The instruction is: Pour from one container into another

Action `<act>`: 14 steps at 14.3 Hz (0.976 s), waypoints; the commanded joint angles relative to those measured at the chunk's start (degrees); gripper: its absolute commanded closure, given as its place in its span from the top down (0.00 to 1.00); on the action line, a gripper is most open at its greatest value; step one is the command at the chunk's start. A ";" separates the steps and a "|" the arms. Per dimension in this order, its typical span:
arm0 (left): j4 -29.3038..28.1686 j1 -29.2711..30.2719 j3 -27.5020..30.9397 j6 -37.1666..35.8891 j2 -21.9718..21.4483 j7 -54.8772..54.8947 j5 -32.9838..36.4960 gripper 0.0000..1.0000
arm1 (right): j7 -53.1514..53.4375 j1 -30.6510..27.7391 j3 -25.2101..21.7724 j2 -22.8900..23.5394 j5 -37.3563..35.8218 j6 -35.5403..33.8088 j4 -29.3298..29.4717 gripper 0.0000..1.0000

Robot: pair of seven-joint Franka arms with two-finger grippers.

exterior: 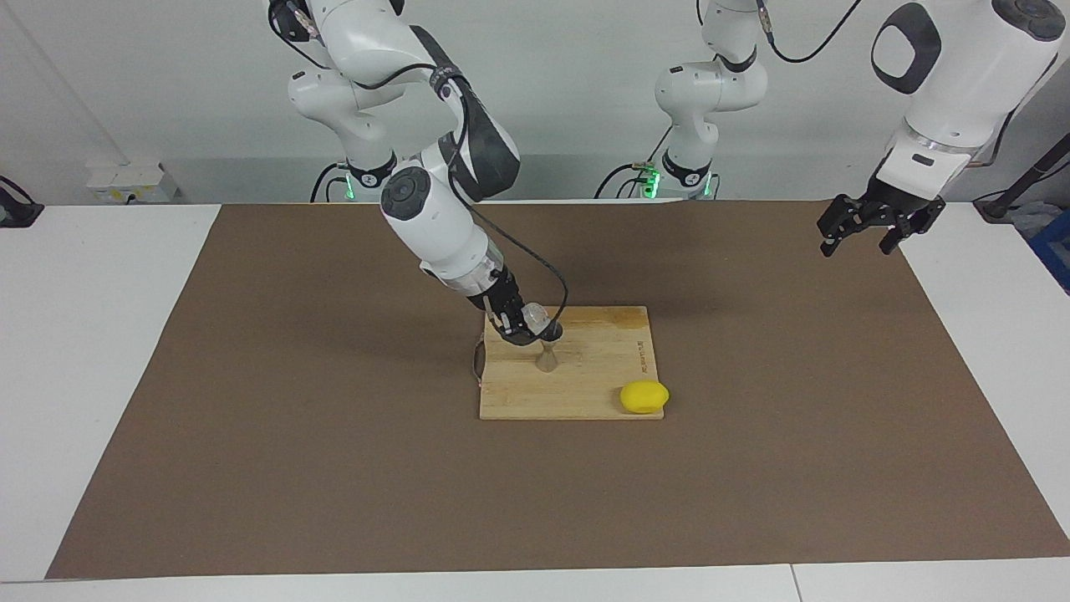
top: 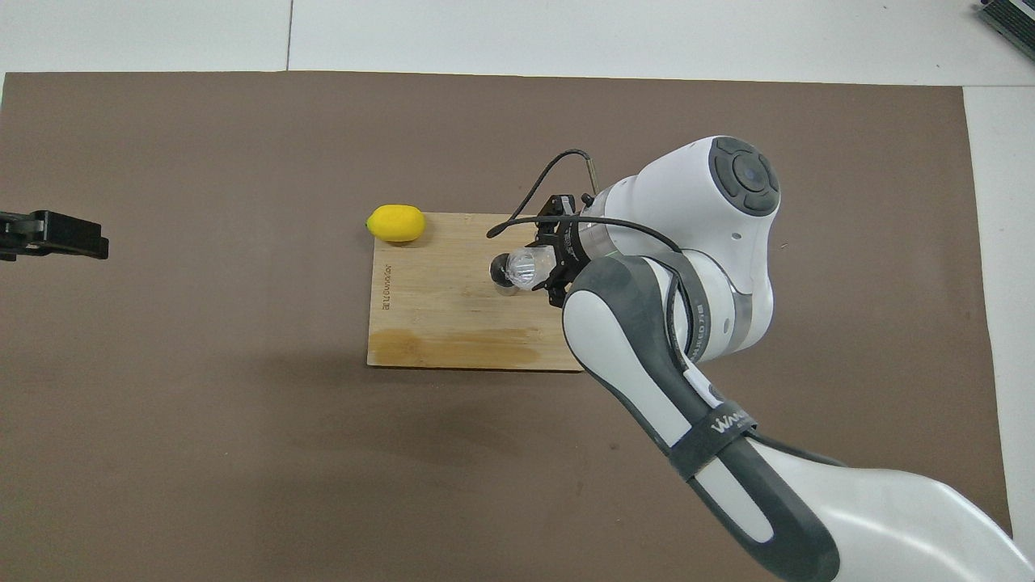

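Observation:
A small clear glass cup (exterior: 535, 318) (top: 527, 265) is held tipped on its side by my right gripper (exterior: 522, 328) (top: 543, 267), which is shut on it. The cup's mouth points at the top of the metal jigger (exterior: 546, 355) (top: 503, 273), which stands upright on the wooden cutting board (exterior: 602, 368) (top: 453, 315). The cup sits just above the jigger's rim. My left gripper (exterior: 869, 232) (top: 32, 234) hangs open in the air over the mat at the left arm's end of the table, with nothing in it.
A yellow lemon (exterior: 644, 396) (top: 395, 223) lies at the corner of the board farthest from the robots. A brown mat (exterior: 251, 418) covers the table. A dark stain (top: 453, 349) marks the board's edge nearest the robots.

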 commanded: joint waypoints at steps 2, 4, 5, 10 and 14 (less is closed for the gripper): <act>0.07 -0.57 0.24 -0.22 -0.53 -1.02 1.00 1.00 | 2.48 0.27 0.06 0.61 -2.40 0.82 0.97 0.00; 0.34 -0.14 0.07 -1.09 -0.62 -0.84 1.00 1.00 | 2.48 0.27 0.06 0.61 -2.66 0.82 0.97 0.00; 0.60 -0.04 0.24 -2.15 -0.71 -0.84 1.00 1.00 | 2.48 0.27 0.06 0.61 -3.01 0.73 0.97 0.00; 1.04 -0.04 -0.20 -2.95 -1.23 -0.84 1.00 1.00 | 2.83 0.27 0.06 0.61 -3.98 0.55 1.06 0.00; 1.04 -0.04 -0.29 -2.95 -1.23 -0.93 1.00 1.00 | 3.89 0.36 0.14 0.88 -4.42 0.46 2.11 0.00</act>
